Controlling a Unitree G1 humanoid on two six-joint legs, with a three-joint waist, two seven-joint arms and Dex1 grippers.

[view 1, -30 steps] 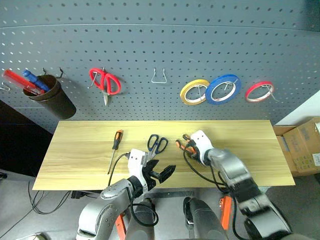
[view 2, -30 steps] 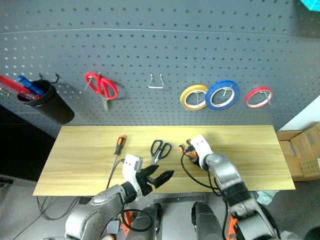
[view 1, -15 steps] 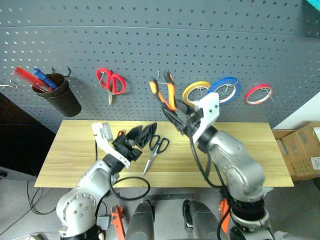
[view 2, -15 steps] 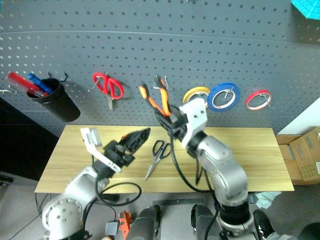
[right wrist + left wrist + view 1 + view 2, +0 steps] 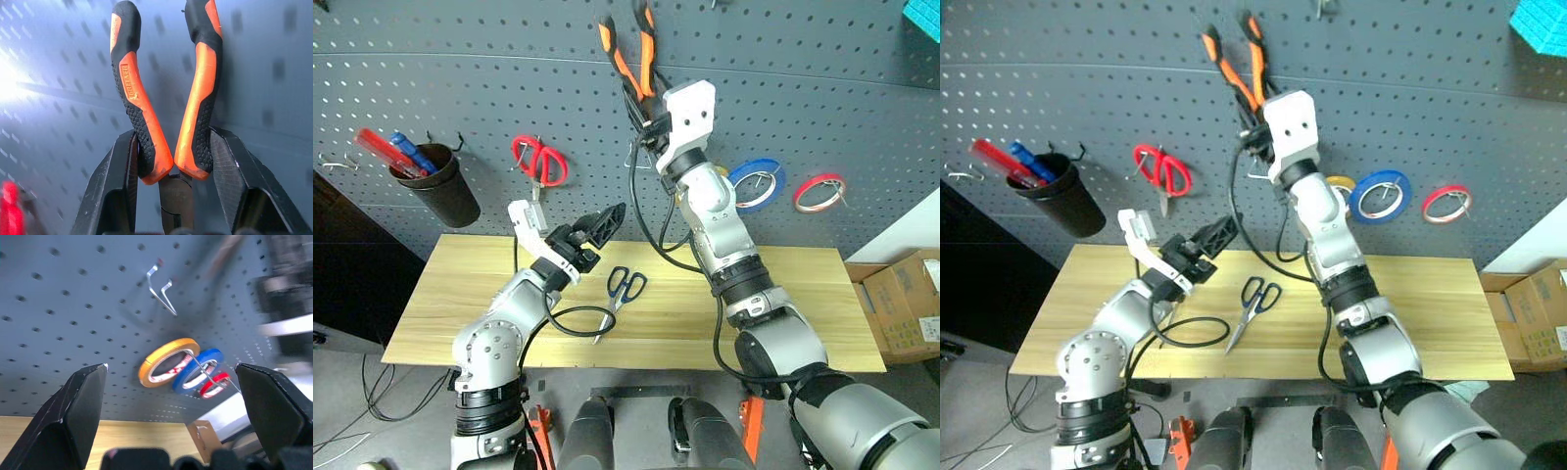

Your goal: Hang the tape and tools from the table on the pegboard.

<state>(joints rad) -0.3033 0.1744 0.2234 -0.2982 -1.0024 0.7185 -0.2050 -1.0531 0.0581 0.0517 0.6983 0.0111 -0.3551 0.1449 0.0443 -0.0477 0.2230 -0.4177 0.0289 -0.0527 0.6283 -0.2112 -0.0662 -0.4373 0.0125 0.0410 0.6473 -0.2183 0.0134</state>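
Moved: right gripper (image 5: 173, 161) raised orange-handled pliers (image 5: 166, 98) from pale wood table (image 5: 803, 294) to upper centre, against grey pegboard (image 5: 460, 78).
Grip: fingers pinching pliers handles between them.
Left gripper (image 5: 171, 401): spread, empty.

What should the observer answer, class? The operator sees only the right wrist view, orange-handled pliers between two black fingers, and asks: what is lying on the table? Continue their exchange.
Observer: The blue-handled scissors lie on the table.
Operator: Where is the other gripper?
Observer: The left gripper hangs open above the table, holding nothing.
Operator: How high are my pliers?
Observer: The pliers are held against the pegboard, higher than the blue tape hanging there.
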